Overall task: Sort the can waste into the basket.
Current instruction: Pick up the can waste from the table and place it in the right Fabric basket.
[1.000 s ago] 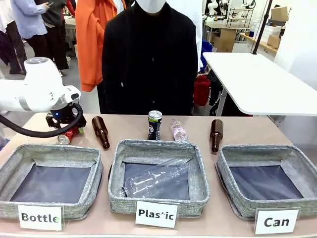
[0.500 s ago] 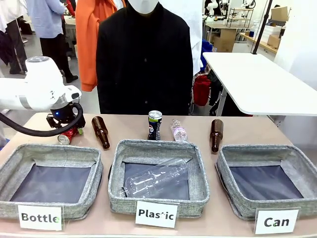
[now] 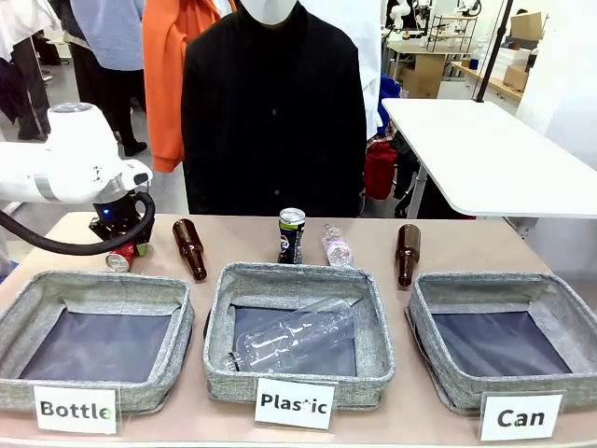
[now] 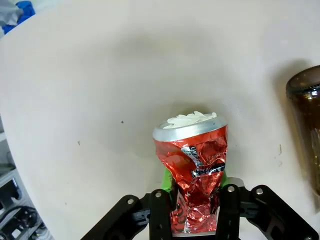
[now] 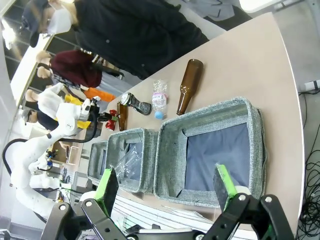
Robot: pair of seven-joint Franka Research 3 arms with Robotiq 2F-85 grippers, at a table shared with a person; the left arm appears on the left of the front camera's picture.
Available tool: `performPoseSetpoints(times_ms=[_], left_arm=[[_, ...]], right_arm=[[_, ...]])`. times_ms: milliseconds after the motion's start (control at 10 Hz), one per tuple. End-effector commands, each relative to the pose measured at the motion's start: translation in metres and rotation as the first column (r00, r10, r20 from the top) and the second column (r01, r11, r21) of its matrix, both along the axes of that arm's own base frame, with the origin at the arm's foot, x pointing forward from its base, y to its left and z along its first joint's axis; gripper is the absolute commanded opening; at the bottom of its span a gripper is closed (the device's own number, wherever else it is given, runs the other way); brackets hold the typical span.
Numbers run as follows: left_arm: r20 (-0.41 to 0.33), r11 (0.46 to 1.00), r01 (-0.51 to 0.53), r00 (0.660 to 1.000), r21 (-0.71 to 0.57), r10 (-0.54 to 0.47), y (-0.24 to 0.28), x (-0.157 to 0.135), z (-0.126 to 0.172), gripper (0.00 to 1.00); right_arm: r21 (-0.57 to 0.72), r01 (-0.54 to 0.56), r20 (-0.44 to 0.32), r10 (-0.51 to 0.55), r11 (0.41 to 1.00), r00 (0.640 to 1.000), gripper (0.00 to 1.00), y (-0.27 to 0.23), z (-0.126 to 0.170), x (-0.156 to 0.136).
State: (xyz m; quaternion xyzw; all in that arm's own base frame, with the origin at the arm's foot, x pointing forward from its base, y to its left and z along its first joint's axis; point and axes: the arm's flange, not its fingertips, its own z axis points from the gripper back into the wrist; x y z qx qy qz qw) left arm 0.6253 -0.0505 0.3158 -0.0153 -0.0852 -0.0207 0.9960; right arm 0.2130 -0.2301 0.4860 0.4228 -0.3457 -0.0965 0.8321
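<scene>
Left gripper (image 4: 193, 192) clamped on crushed red can (image 4: 192, 150) at far left of table (image 3: 466, 245), right gripper (image 5: 164, 175) jaws apart, navy can (image 3: 292, 235) upright behind Plastic basket (image 3: 375, 327) holding clear bottle (image 3: 294, 336), Can basket (image 3: 560, 291) at right.

My left arm (image 3: 65, 173) comes in low from the left, wrist turned down. My left gripper (image 4: 194, 212) is clamped on the red can (image 4: 192, 155). My right gripper (image 5: 165, 182) hangs high, jaws wide apart.
</scene>
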Motion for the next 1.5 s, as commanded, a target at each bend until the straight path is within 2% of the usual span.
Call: performPoseSetpoints(times_ms=[0,200,300,400,500,600,700,800,900,1000,1100,1200,1400], left_arm=[[0.011,1.000,-0.011,1.000,0.006,0.011,0.003,-0.011,0.014,0.00],[0.060,1.000,-0.014,0.998,-0.010,0.014,0.014,-0.024,0.035,0.00],[0.082,0.999,-0.013,0.996,-0.040,0.016,0.024,-0.036,0.055,0.00],[0.107,0.997,-0.007,0.994,-0.079,0.015,0.041,-0.065,0.091,0.00],[0.087,0.986,0.038,0.996,-0.164,-0.024,0.057,-0.108,0.125,0.00],[0.068,0.961,0.161,0.986,-0.225,-0.149,0.072,-0.158,0.150,0.00],[0.094,0.921,0.304,0.953,-0.246,-0.289,0.083,-0.208,0.160,0.00],[0.160,0.851,0.455,0.890,-0.262,-0.427,0.090,-0.253,0.160,0.00],[0.241,0.749,0.616,0.787,-0.245,-0.568,0.093,-0.295,0.151,0.00],[0.289,0.688,0.693,0.719,-0.217,-0.632,0.092,-0.314,0.143,0.00],[0.404,0.681,0.703,0.694,-0.204,-0.596,0.095,-0.321,0.138,0.00],[0.234,0.760,0.601,0.799,-0.249,-0.554,0.079,-0.293,0.147,0.00],[0.234,0.760,0.601,0.799,-0.249,-0.554,0.079,-0.293,0.147,0.00]], right_arm=[[-0.003,-0.006,0.028,0.006,1.000,1.000,1.00,-0.001,0.002,0.001],[-0.003,-0.006,0.028,0.006,1.000,1.000,1.00,-0.001,0.002,0.001],[-0.003,-0.006,0.028,0.006,1.000,1.000,1.00,-0.001,0.002,0.001],[-0.003,-0.006,0.028,0.006,1.000,1.000,1.00,-0.001,0.002,0.001],[-0.003,-0.006,0.028,0.006,1.000,1.000,1.00,-0.001,0.002,0.001],[-0.003,-0.006,0.028,0.006,1.000,1.000,1.00,-0.001,0.002,0.001],[-0.003,-0.006,0.028,0.006,1.000,1.000,1.00,-0.001,0.002,0.001],[-0.003,-0.006,0.028,0.006,1.000,1.000,1.00,-0.001,0.002,0.001],[-0.003,-0.006,0.028,0.006,1.000,1.000,1.00,-0.001,0.002,0.001],[-0.003,-0.006,0.028,0.006,1.000,1.000,1.00,-0.001,0.002,0.001],[-0.003,-0.006,0.028,0.006,1.000,1.000,1.00,-0.001,0.002,0.001],[-0.003,-0.006,0.028,0.006,1.000,1.000,1.00,-0.001,0.002,0.001],[-0.003,-0.006,0.028,0.006,1.000,1.000,1.00,-0.001,0.002,0.001]])
